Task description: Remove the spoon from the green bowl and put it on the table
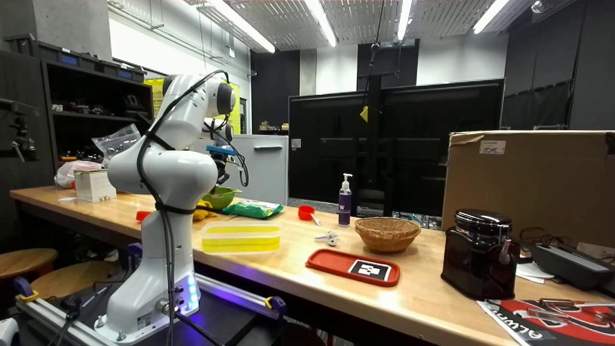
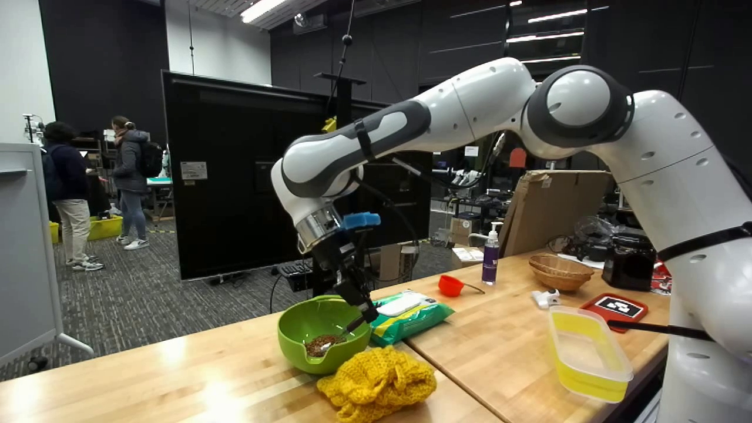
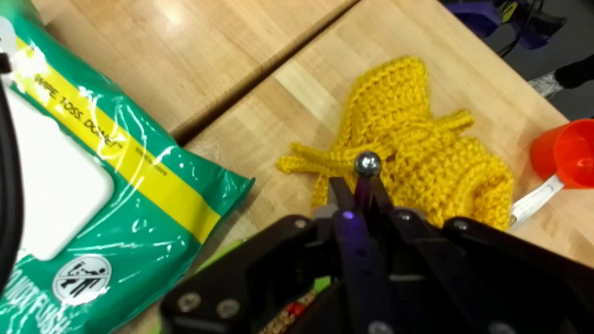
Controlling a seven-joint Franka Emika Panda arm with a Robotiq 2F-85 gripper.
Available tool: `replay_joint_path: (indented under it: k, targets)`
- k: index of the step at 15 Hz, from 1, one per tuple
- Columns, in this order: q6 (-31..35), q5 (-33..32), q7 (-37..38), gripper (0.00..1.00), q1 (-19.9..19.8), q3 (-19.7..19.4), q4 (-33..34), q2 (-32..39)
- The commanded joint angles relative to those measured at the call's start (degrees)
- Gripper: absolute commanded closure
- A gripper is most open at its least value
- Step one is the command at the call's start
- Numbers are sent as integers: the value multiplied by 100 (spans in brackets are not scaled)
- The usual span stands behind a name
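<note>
One spoon (image 2: 353, 324) slanted in one green bowl (image 2: 305, 320), its dark handle clamped between the jaws, one yellow knitted piece (image 2: 379, 382) and one wipes pack (image 2: 405, 323) lay just beside, two red scoops (image 1: 305, 212) and one woven basket (image 1: 387, 242) sat farther out on the wooden surface (image 2: 147, 376)

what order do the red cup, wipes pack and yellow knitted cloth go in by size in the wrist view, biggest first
1. Wipes pack, though cut off by the picture's edge
2. Yellow knitted cloth
3. Red cup, also cut off
</note>
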Motion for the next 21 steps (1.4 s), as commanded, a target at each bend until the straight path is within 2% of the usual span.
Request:
replay_joint_path:
  k: [1, 7, 12, 21]
  targets:
    - [-957, -188, 90, 98, 171, -17, 526, 119]
    - [-2303, -455, 125, 98, 433, 4, 1221, 334]
    - [-3133, -780, 174, 98, 673, 2, 1850, 554]
    - [-3936, -1295, 135, 98, 927, -26, 2863, 828]
